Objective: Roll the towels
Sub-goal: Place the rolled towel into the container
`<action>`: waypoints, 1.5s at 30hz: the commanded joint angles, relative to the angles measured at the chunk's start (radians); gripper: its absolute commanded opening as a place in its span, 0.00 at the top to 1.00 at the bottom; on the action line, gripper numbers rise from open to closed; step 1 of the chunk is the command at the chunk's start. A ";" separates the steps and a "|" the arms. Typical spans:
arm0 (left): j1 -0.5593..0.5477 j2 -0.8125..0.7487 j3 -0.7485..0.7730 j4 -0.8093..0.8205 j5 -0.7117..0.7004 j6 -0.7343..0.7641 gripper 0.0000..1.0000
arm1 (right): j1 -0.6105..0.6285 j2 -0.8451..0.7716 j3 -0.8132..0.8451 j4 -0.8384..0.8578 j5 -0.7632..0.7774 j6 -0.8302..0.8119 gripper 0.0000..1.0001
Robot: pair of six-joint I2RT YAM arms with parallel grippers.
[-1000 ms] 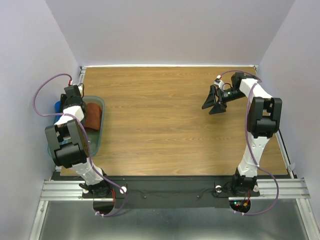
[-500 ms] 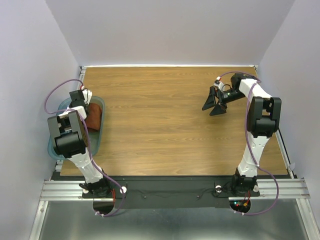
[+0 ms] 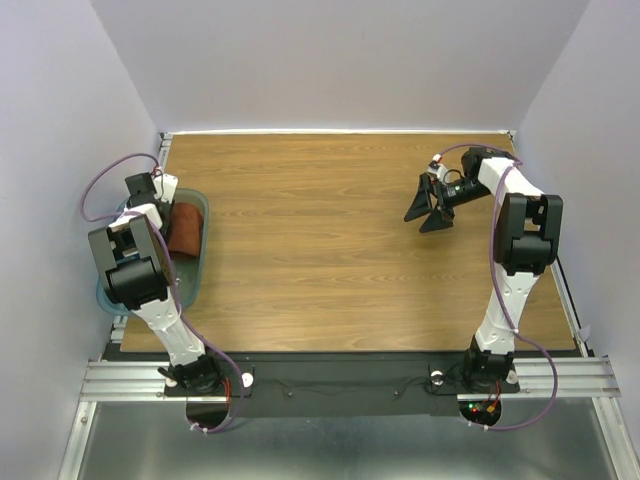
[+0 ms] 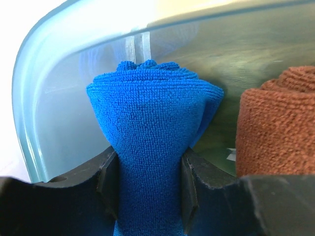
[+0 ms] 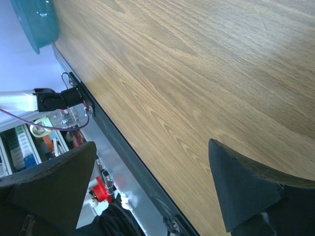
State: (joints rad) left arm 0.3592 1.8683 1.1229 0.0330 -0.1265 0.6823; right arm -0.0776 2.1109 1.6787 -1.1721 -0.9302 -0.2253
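Observation:
The blue towel [image 4: 152,123] is rolled, and my left gripper [image 4: 147,182] is shut on it, one finger pressing each side. It hangs inside the teal bin [image 4: 49,113], close to the bin wall. The rust-brown towel [image 4: 278,123] lies rolled in the bin just to its right and also shows in the top view [image 3: 185,228]. In the top view my left gripper [image 3: 138,203] is over the bin's far left end, and the arm hides the blue towel. My right gripper [image 3: 428,205] is open and empty above the table at the far right.
The teal bin [image 3: 200,268] stands at the table's left edge, close to the left wall, and shows far off in the right wrist view [image 5: 34,19]. The wooden table [image 3: 320,240] lies between the arms. Purple cables loop beside both arms.
My left wrist swung right, then back left over the bin's far end. The blue towel seen at the bin's left edge is now hidden under the arm. The right arm has not moved.

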 commanded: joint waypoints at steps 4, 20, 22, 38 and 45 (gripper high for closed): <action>0.018 -0.021 0.035 -0.136 0.111 -0.053 0.68 | -0.005 -0.012 0.044 -0.024 -0.005 -0.011 0.00; 0.021 -0.153 0.162 -0.283 0.087 -0.090 0.20 | -0.005 -0.045 0.091 -0.050 -0.038 -0.011 0.00; 0.021 -0.161 0.202 -0.321 0.082 -0.092 0.19 | -0.005 -0.051 0.101 -0.055 -0.044 -0.014 0.00; -0.236 -0.331 0.595 -0.631 0.269 -0.239 0.01 | -0.005 -0.252 0.067 0.053 0.042 -0.019 0.00; -0.555 -0.399 0.373 -0.455 0.308 -0.389 0.01 | -0.004 -0.483 -0.169 0.360 0.243 0.140 0.00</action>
State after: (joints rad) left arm -0.1081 1.4956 1.6188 -0.4934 0.1532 0.4118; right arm -0.0776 1.7229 1.6054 -1.0298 -0.8341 -0.1955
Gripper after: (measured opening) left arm 0.986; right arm 0.999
